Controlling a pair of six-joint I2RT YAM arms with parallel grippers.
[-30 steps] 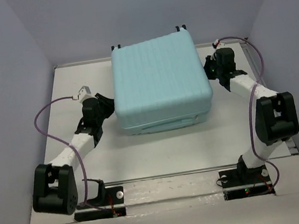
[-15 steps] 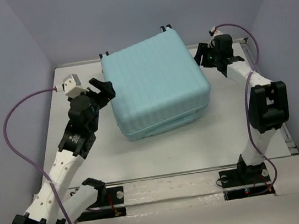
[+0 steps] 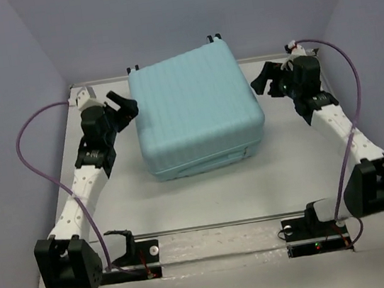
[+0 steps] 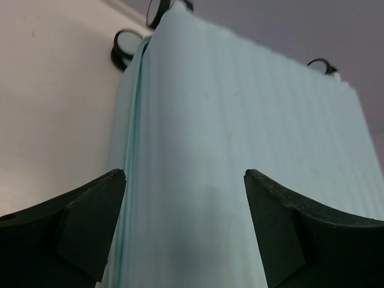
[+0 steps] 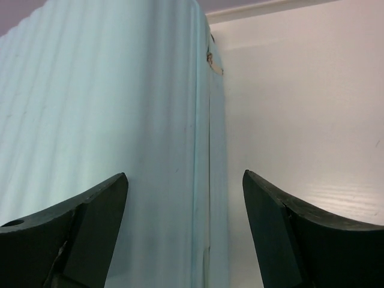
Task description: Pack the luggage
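Two grippers flank the luggage, which lies closed and flat at mid-table. Left gripper sits just beside its left edge, right gripper near its right edge, both spread wide and empty. Caster wheels face the far wall.
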